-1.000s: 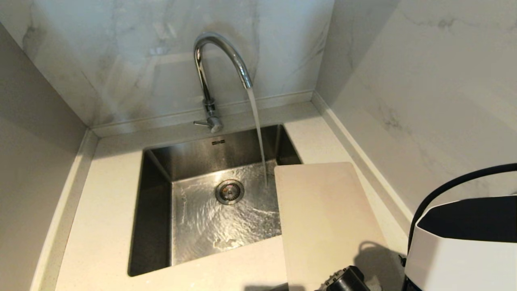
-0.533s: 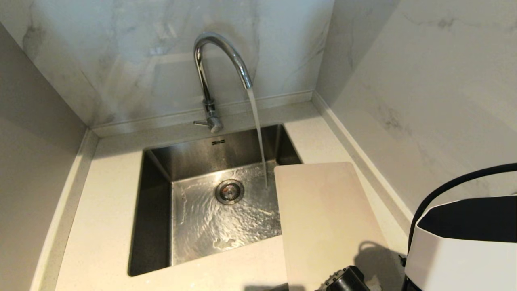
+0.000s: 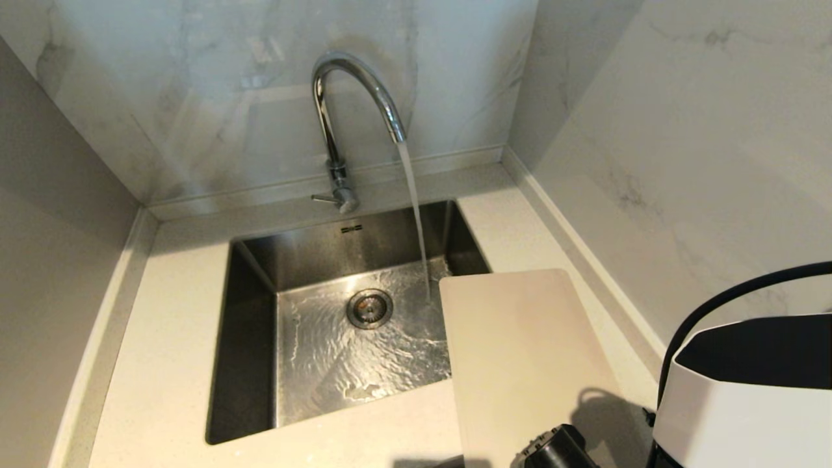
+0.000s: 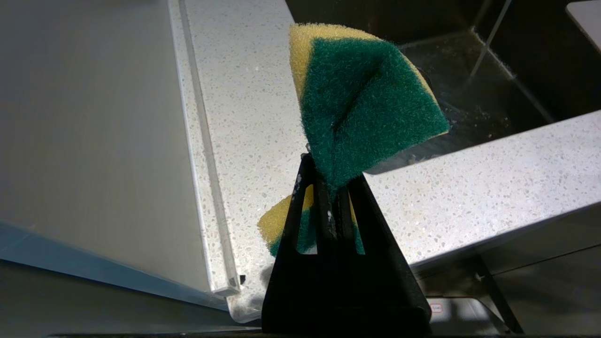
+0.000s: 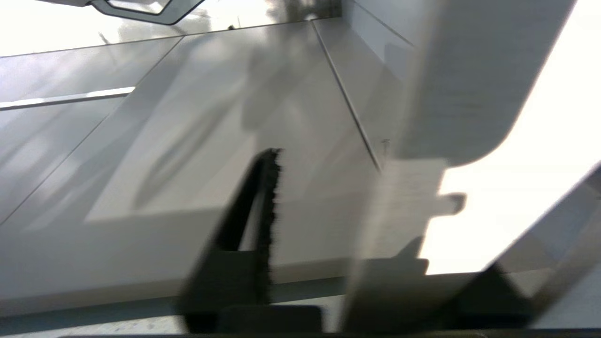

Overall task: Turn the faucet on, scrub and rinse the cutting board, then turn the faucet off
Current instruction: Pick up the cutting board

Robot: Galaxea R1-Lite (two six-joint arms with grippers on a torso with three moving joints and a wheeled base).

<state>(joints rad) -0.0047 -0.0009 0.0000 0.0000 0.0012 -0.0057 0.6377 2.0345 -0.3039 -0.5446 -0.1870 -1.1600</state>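
Water is being poured in a steady stream from the faucet (image 3: 354, 104), which is standing at the far edge of the steel sink (image 3: 250, 364) with its small side lever turned to the left. The stream is being caught on the sink floor, right of the drain (image 3: 369, 308) and just beyond the far left corner of the cutting board (image 3: 526, 364). The cream-white board is being rested flat on the speckled countertop (image 3: 169, 338) right of the sink, its left edge overhanging the basin. The right gripper (image 5: 328, 220) is being held at the board's near end; in the blurred right wrist view the board seems to be passing between its toothed fingers (image 5: 265, 197), though whether it is being gripped cannot be told. Off to the near left, a green-and-yellow sponge (image 4: 361, 103) is being pinched and folded in the tightly closed jaws of the left gripper (image 4: 328, 188), above the counter's near left corner.
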